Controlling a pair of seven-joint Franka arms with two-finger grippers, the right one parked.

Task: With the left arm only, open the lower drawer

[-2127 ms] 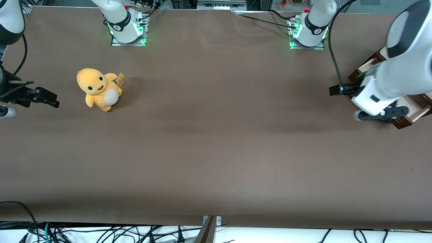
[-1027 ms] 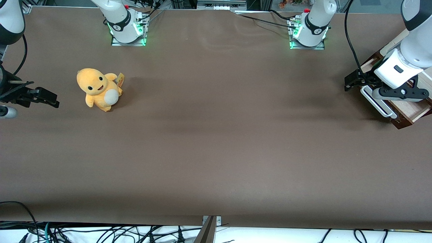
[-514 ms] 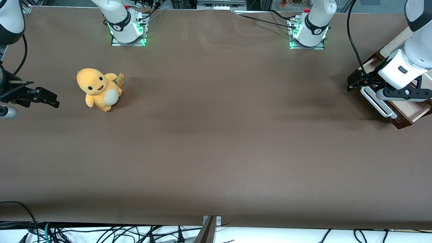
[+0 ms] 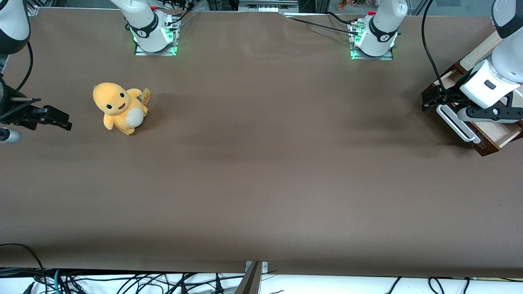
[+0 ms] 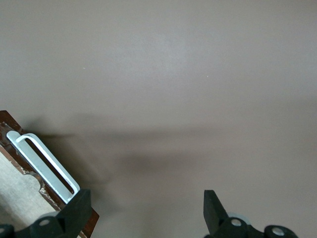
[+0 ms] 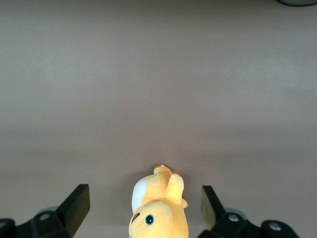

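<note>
The lower drawer (image 4: 496, 134) stands pulled out from the cabinet (image 4: 448, 77) at the working arm's end of the table, pale wood showing inside. Its long white bar handle (image 4: 457, 122) runs across its front. My left arm (image 4: 488, 83) reaches over the drawer. Its black gripper (image 4: 432, 99) hangs at the handle's end farther from the front camera. In the left wrist view the gripper (image 5: 143, 213) is open and empty, with bare table between the fingertips (image 5: 77, 206). The handle (image 5: 44, 166) and drawer (image 5: 17, 196) lie beside one finger.
A yellow plush toy (image 4: 119, 108) sits toward the parked arm's end of the table and shows in the right wrist view (image 6: 158, 210). Two white arm bases with green lights (image 4: 155, 36) (image 4: 372, 38) stand along the table's edge farthest from the front camera. A black cable (image 4: 428, 53) loops above the cabinet.
My left arm has shifted a little over the drawer, away from the front camera and toward its own end of the table, uncovering the white handle. The drawer has not moved.
</note>
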